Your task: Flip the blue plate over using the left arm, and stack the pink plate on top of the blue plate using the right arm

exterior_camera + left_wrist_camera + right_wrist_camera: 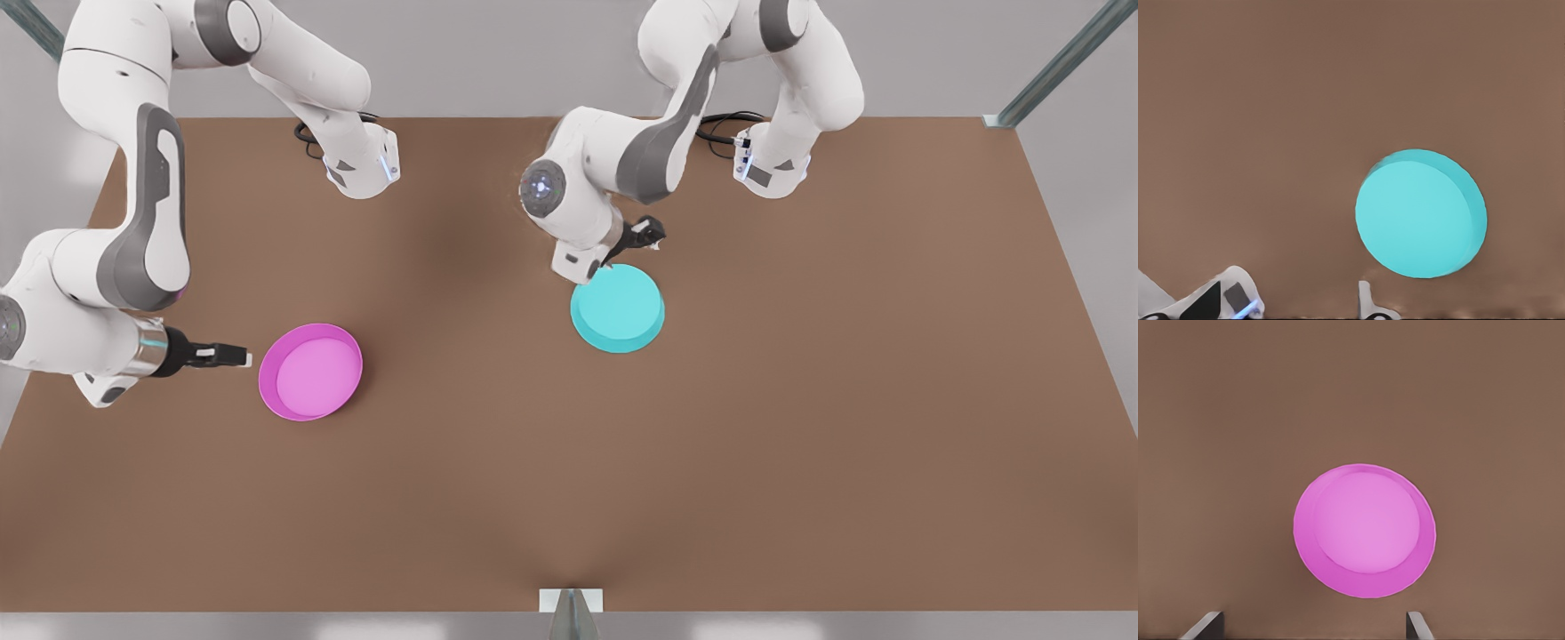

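Now the left hand (647,235), fingers apart, hovers just behind the upside-down blue plate (618,308), so gripping its rim looks next, while the right hand (233,356), spread wide, waits beside the pink plate (310,371).

- A broad, flat brown table (800,427) fills most of the frame.
- Grey metal frame struts: upper right corner (1058,67), upper left corner (31,25), bottom centre (571,618).
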Motion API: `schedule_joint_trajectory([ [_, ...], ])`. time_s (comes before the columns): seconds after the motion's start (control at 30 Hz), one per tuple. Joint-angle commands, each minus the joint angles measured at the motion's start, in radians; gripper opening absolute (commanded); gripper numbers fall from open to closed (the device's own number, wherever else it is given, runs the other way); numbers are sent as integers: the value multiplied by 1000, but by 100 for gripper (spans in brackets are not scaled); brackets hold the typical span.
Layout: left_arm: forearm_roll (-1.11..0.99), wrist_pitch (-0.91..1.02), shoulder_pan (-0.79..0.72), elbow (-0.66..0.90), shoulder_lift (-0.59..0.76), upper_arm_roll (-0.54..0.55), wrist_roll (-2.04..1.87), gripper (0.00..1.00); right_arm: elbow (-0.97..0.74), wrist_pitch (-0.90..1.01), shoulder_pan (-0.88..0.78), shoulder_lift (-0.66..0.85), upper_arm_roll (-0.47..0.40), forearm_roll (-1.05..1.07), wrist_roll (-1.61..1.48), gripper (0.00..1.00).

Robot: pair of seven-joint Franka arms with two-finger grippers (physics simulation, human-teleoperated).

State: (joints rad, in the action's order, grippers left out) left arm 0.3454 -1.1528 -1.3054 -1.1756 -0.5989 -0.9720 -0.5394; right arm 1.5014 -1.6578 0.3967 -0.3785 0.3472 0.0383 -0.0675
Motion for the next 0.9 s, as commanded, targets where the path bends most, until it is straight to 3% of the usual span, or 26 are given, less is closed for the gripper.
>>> schedule_joint_trajectory([
  [0.0, 20, -4, 53, -18, 54, 36, 62, 100, 17, -17, 17, 4, 16, 0, -2, 100],
  [0.07, -333, -135, 826, -108, 339, 807, 312, 100, 85, -97, 171, -3, 168, -9, -14, 100],
  [0.1, -350, -280, 989, -268, 458, 897, 423, 100, 128, -155, 192, 1, 180, -12, -17, 100],
  [0.23, -347, -271, 1025, -265, 464, 898, 454, 100, 128, -178, 372, -63, 347, -60, -19, 100],
  [0.4, -278, -278, 1022, -237, 435, 895, 443, 100, 143, -277, 505, -198, 443, -118, -40, 100],
  [0.43, -278, -280, 1016, -236, 426, 901, 443, 100, 146, -301, 510, -220, 449, -146, -46, 100],
  [0.47, -260, -428, 1020, -233, 403, 909, 458, 100, 209, -381, 533, -218, 455, -153, -86, 100],
  [0.87, -258, -438, 954, -168, 395, 940, 458, 100, 253, -490, 551, -346, 455, -276, -156, 100],
])
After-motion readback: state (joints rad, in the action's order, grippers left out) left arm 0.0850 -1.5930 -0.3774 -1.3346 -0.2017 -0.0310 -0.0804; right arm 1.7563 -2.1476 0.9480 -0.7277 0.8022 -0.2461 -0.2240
